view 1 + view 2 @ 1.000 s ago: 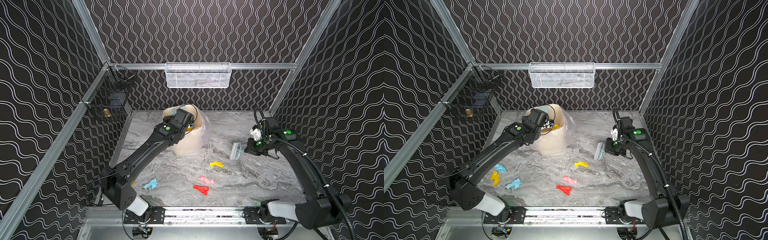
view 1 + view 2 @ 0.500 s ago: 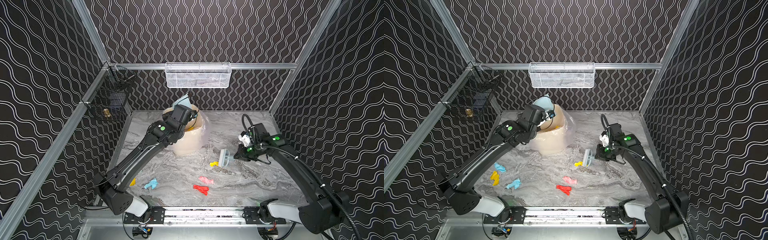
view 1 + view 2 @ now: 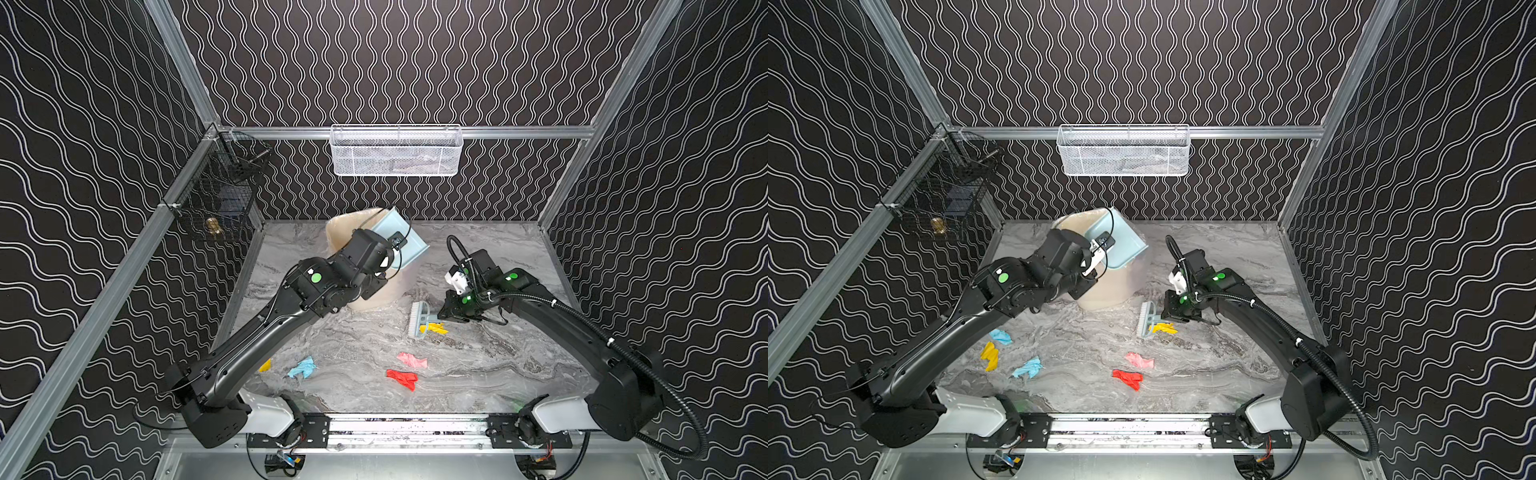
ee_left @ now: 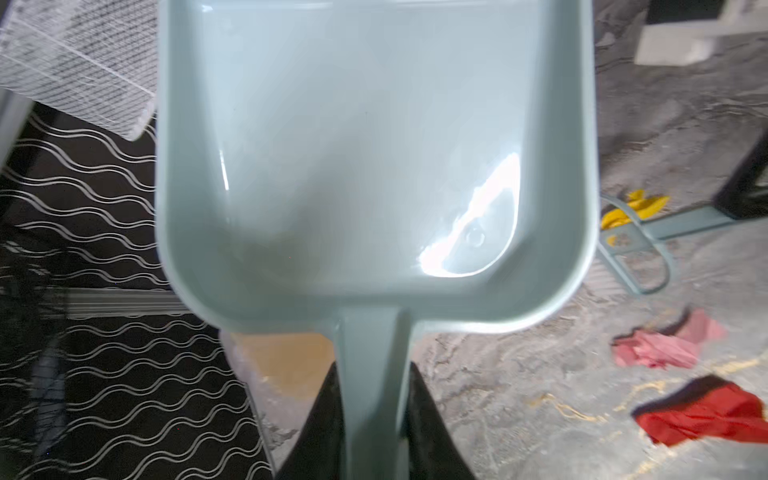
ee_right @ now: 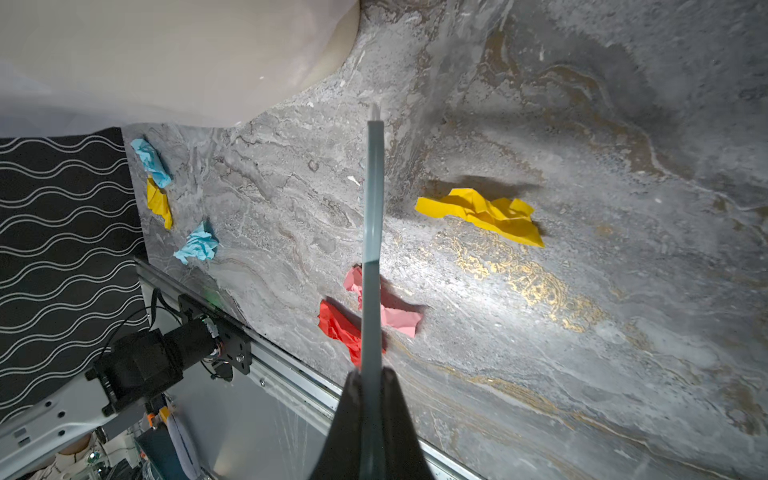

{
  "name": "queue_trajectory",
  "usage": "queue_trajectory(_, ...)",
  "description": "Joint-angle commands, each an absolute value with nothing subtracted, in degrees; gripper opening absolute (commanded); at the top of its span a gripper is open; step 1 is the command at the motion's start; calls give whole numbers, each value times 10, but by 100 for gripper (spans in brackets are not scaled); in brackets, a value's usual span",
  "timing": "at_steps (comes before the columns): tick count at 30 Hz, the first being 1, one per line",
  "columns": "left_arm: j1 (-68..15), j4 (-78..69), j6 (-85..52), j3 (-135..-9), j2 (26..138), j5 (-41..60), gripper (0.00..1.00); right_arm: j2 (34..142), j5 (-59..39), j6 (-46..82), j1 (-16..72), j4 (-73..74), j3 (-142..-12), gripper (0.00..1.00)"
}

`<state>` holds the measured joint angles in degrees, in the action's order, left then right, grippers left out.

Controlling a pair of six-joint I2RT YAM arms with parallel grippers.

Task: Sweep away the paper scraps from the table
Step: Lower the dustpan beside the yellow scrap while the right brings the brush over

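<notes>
My left gripper (image 4: 372, 374) is shut on the handle of the pale blue dustpan (image 3: 401, 239), which hangs tilted and empty over the beige bin (image 3: 384, 293). My right gripper (image 5: 370, 374) is shut on the handle of the pale blue brush (image 3: 417, 320). The brush head is held above the table (image 3: 498, 361), with a yellow paper scrap (image 3: 434, 329) beside the handle. Pink (image 3: 411, 360) and red (image 3: 402, 377) scraps lie nearer the front. Further left are a light blue scrap (image 3: 1027, 368), a yellow one (image 3: 990, 355) and another light blue one (image 3: 1000, 336).
The beige bin, lined with clear plastic, stands at the back middle under my left arm. A white mesh basket (image 3: 397, 151) hangs on the rear wall. A black wire basket (image 3: 220, 199) hangs on the left rail. An aluminium rail (image 3: 407, 426) edges the front.
My left arm has lifted the dustpan up out of the bin and toward the right. My right arm has carried the brush leftward to the yellow scrap. The scraps have not moved.
</notes>
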<state>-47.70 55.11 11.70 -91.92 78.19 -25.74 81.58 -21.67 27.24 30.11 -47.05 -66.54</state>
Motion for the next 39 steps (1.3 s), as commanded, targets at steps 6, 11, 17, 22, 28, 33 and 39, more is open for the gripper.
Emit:
queue_trajectory(6,-502,582,25,-837,750,-166,7,817,-168,269,296,-512,-650,0)
queue_trajectory(11,-525,589,11,-794,736,-126,7,782,-146,261,266,-566,-631,0)
queue_trajectory(17,-551,587,14,-764,760,-84,7,747,-137,243,214,-624,-613,0)
queue_trajectory(22,-570,571,23,-743,798,-58,7,723,-122,228,180,-676,-650,0)
queue_trajectory(28,-583,547,37,-730,838,-36,7,718,-62,197,144,-728,-722,0)
queue_trajectory(33,-594,532,62,-725,884,-25,7,753,8,159,115,-743,-743,0)
queue_trajectory(39,-595,508,94,-727,929,-23,7,803,9,145,112,-728,-764,0)
